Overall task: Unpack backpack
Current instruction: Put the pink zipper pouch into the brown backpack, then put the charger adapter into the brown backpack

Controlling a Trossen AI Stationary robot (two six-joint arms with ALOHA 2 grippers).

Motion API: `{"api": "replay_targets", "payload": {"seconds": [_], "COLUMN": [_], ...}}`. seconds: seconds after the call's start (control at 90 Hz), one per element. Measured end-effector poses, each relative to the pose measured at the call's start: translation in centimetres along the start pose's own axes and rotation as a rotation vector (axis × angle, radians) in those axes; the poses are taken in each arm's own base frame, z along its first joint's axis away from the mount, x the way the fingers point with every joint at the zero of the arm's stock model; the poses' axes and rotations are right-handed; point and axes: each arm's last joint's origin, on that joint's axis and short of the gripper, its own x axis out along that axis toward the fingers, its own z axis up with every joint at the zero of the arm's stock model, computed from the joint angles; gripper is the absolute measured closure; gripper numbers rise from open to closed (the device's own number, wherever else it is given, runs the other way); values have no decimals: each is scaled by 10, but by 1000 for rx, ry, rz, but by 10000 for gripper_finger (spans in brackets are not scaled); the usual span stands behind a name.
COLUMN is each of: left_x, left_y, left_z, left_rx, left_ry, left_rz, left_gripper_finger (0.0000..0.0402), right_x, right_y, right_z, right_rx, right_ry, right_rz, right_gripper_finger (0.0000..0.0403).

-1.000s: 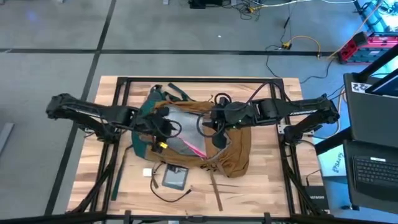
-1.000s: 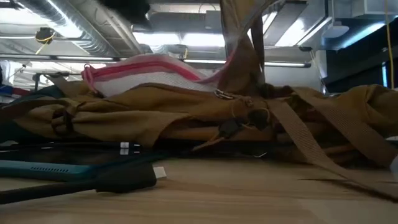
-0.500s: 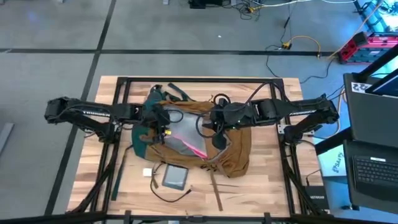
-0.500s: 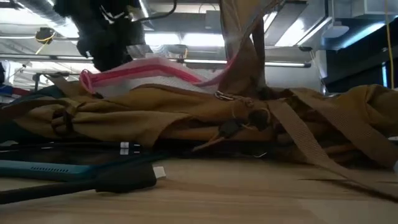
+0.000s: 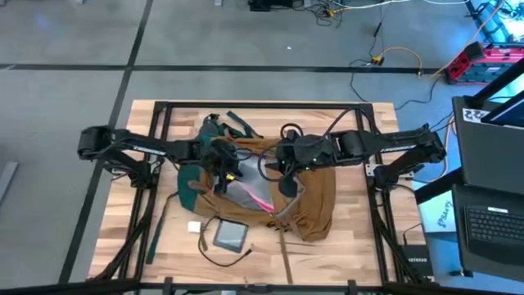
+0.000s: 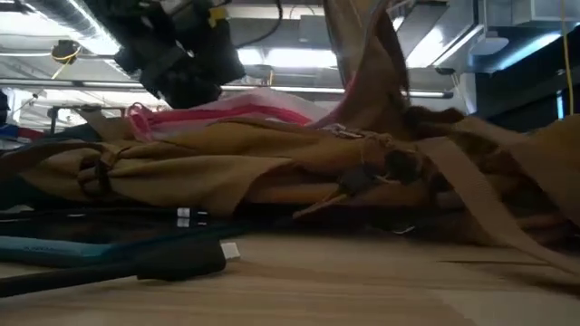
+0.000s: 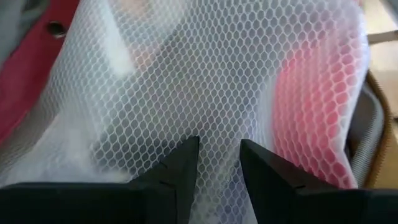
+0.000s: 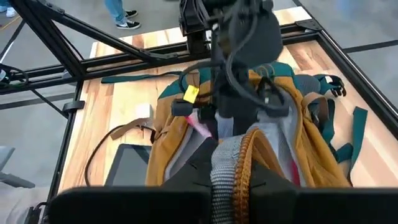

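Observation:
The tan-brown backpack (image 5: 315, 201) lies flat on the middle of the table with its opening pulled up, and shows teal parts at its far left end (image 5: 214, 124). A white mesh pouch with a pink edge (image 5: 246, 192) sticks out of the opening and fills the left wrist view (image 7: 205, 74). My left gripper (image 7: 219, 152) is slightly open, right at the pouch's mesh and just above it in the low view (image 6: 177, 54). My right gripper (image 8: 230, 180) is shut on the backpack's opening rim. My left gripper has its fingertips (image 7: 186, 155) right against the pouch's mesh face, coming from above and from the left. I cannot tell whether they touch it. My right gripper pinches the backpack's zip rim (image 8: 231, 152) between its two fingers, pointing down from above. The rim is lifted and the fabric below it (image 6: 362, 54) is drawn up, while the backpack's body stays on the table.
A dark tablet (image 5: 230, 235) lies near the table's front edge, with a small white block (image 5: 194, 227) and a black cable (image 5: 221, 258) beside it. Loose tan straps (image 5: 286, 258) trail toward the near edge. Black frame bars (image 5: 246, 105) border the table.
My left gripper has come down and gone toward the table's right, into the backpack's opening and close to the mesh pouch. The backpack's right part has bunched up higher. My right gripper has kept its hold on the rim.

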Motion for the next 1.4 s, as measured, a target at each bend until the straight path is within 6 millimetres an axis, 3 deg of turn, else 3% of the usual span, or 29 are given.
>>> {"api": "replay_targets", "payload": {"seconds": [0.211,0.511,0.6,0.833,0.922,1.089,1.256,1.4], "left_x": [11,2,-15,-81,-104,-124,-117,-105], "left_y": [-8,-21,-25,-42,-53,-81,-112,-138], "left_z": [12,40,52,78,75,58,41,28], "left_rx": [86,210,229,243,239,215,185,202], "left_ry": [-143,-222,-243,-342,-364,-279,-130,-23], "left_rz": [-126,-120,-73,-18,-41,-129,-82,-102], "left_gripper_finger": [290,290,290,290,290,290,290,290], "right_x": [0,0,0,2,3,3,5,15], "right_y": [0,-2,-3,-3,-4,-4,-5,-4], "right_z": [0,-2,-4,-6,-7,-9,-11,-14], "right_rx": [0,-7,-12,-17,-20,-42,-91,-108], "right_ry": [-3,9,27,48,63,81,95,125], "right_rz": [2,-47,-63,-81,-88,-104,-119,-128], "right_gripper_finger": [403,403,403,402,402,402,396,359]}}
